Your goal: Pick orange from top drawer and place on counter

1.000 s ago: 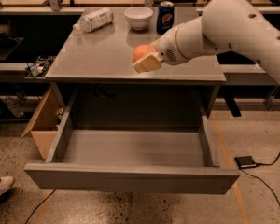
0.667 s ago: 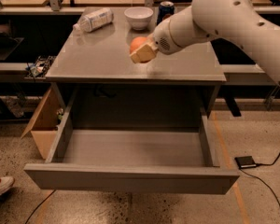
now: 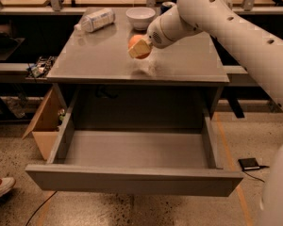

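Note:
The orange point(image 3: 135, 43) is held in my gripper point(image 3: 139, 48), whose pale fingers point(image 3: 140, 46) are shut around it. The gripper holds the orange just above the middle of the grey counter point(image 3: 99, 60), with a faint shadow on the surface below. My white arm reaches in from the upper right. The top drawer point(image 3: 132, 179) is pulled fully open below the counter and its grey floor is bare.
A plastic bottle point(image 3: 96, 20) lies on its side at the counter's back left. A white bowl point(image 3: 140, 17) stands at the back middle, with a dark can point(image 3: 166, 5) partly hidden behind my arm. A cardboard box point(image 3: 43, 124) stands left of the cabinet. A small black device point(image 3: 249, 164) lies on the floor.
My gripper has carried the orange to the left and further back over the counter, and a little lower toward the surface. The drawer has stayed open.

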### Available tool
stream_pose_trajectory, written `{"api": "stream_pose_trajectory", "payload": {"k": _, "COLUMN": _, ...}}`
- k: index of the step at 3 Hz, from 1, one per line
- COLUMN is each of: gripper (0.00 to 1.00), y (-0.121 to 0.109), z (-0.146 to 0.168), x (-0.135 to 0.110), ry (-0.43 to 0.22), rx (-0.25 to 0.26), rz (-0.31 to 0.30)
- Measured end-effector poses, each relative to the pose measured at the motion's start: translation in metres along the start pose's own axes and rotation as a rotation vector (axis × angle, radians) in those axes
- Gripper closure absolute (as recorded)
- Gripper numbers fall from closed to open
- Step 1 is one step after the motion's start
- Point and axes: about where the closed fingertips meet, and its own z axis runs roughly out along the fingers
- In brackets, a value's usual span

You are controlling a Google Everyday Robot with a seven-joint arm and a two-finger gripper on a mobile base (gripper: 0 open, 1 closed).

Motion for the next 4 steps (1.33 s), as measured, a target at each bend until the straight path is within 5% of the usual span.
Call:
{"api": "stream_pose_trajectory", "payload": {"k": 3, "gripper": 1.0, "y": -0.051, "z": 0.047, "x": 0.006, "ry": -0.01, "rx": 0.098, "rz": 0.124}}
{"api": "stream_pose_trajectory", "payload": {"k": 4, "gripper": 0.82, "y": -0.05, "z": 0.049, "x": 0.006, "ry": -0.009, "rx": 0.093, "rz": 0.125}}
